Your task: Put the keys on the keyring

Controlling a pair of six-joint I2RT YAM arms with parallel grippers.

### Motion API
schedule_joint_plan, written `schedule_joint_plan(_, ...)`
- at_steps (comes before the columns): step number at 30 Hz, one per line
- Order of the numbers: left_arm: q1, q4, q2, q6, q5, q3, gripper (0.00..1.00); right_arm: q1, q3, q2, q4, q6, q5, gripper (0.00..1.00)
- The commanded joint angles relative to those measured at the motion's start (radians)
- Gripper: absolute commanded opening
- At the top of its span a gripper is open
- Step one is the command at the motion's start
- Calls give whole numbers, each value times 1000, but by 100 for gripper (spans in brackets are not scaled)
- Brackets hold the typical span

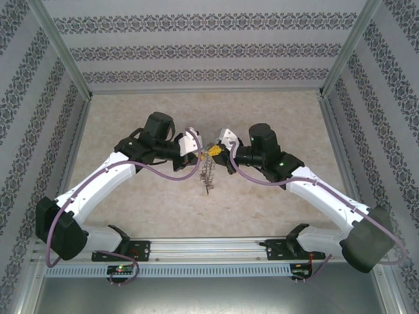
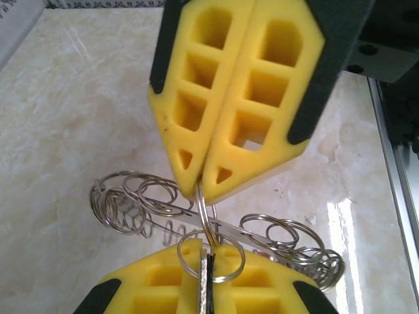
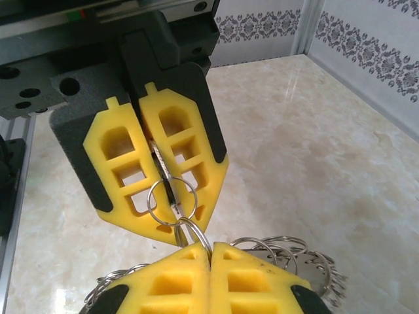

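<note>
My left gripper point(image 3: 177, 219) is clamped on one thin silvery key point(image 3: 163, 171), tip to tip with my right gripper point(image 2: 201, 191), which pinches a loop of the keyring point(image 1: 208, 171). At centre frame, its spiky silvery bunch trails toward the lower edge, over the pale marbled table point(image 1: 275, 111).

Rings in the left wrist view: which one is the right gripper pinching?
The edge-on ring at centre, its top between the right gripper's shut tips. The round ring below hangs on the left gripper's key; others bunch behind.
</note>
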Motion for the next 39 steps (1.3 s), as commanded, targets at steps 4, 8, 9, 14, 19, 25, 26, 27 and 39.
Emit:
schedule_joint_plan(4,-7,-115,-4,147,17,157,0,-9,-34,37,78,71,-44,14)
schedule_joint_plan(8,0,-188,-1,256,-31,229,0,-31,-36,8,69,32,-71,29)
schedule_joint_plan(9,6,-217,6,283,-31,258,0,-44,-35,-4,59,25,-86,31)
schedule_joint_plan(14,8,-351,44,417,-127,385,0,-126,-67,-99,4,-17,-131,38)
schedule_joint_plan(19,8,-439,92,556,-230,492,0,-182,-130,-196,-37,-27,-134,41)
schedule_joint_plan(25,7,-537,183,669,-398,627,0,-187,-216,-284,-81,-52,-99,42)
schedule_joint_plan(26,7,-541,189,684,-417,638,0,-186,-231,-296,-87,-56,-86,42)
schedule_joint_plan(27,7,-542,194,701,-439,646,0,-188,-245,-309,-94,-67,-73,42)
schedule_joint_plan(39,9,-562,271,894,-745,663,0,-201,-343,-336,-104,-164,64,44)
